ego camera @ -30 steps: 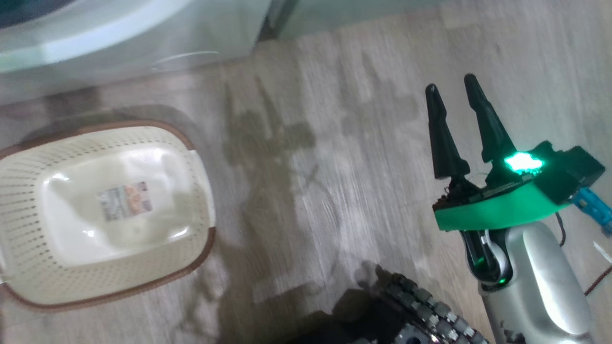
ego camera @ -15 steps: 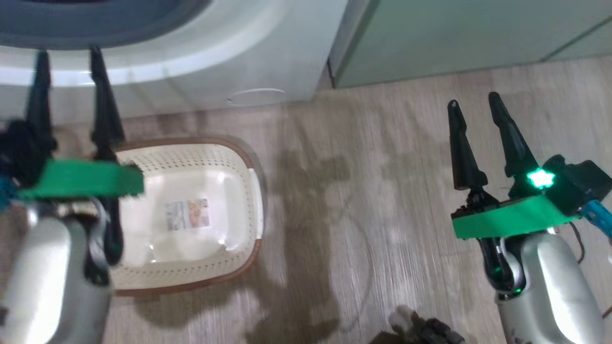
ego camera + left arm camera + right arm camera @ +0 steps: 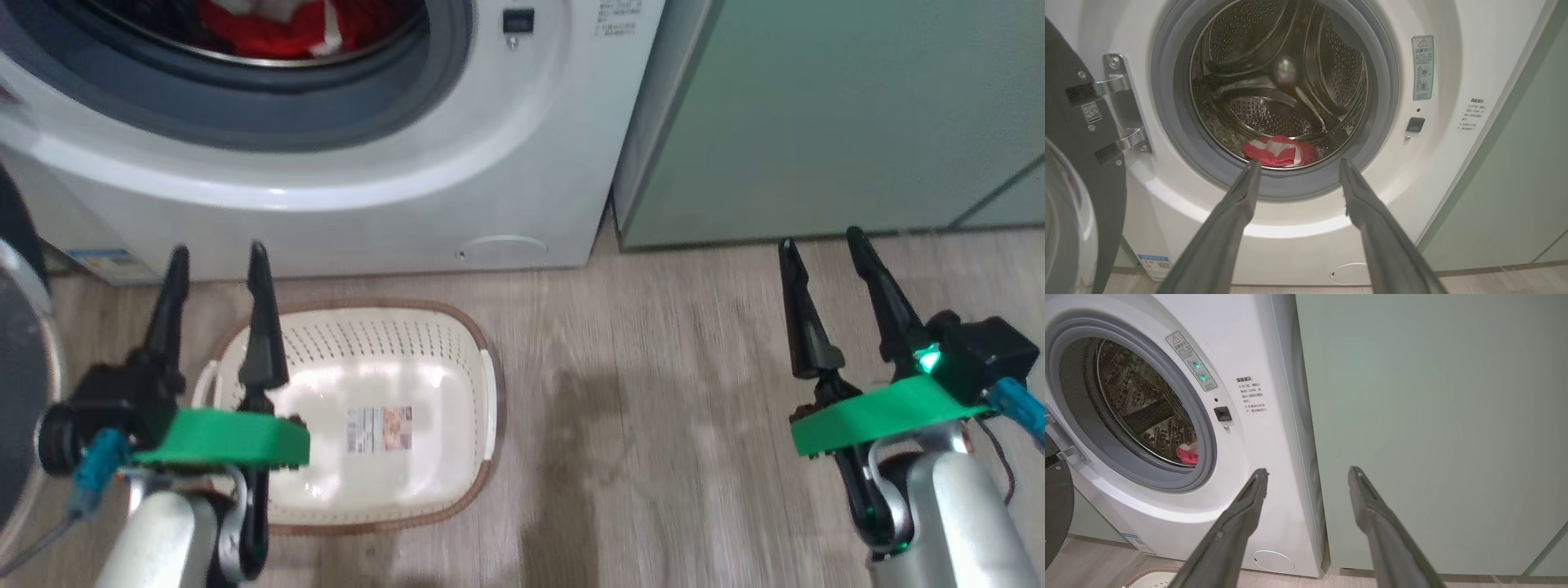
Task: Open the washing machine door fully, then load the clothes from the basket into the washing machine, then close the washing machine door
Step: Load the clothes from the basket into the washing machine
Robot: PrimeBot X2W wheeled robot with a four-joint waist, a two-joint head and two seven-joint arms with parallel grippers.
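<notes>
The white washing machine stands ahead with its round mouth uncovered. Red and white clothes lie low in the steel drum, seen too as clothes in the left wrist view and clothes in the right wrist view. The washing machine door hangs swung out on its hinges at the left. On the floor before the machine sits the cream basket, only a sticker on its floor. My left gripper hovers open above the basket's near left side, aimed at the drum. Off to the right, my right gripper is open over the floor.
A pale green cabinet stands right of the machine with a narrow gap between them. Wood-look floor spreads between basket and right arm. A round flap sits low on the machine's front.
The head camera has tilted up and turned, bringing the machine's mouth and the clothes inside into view. The left arm has come into the picture. Both grippers stay open.
</notes>
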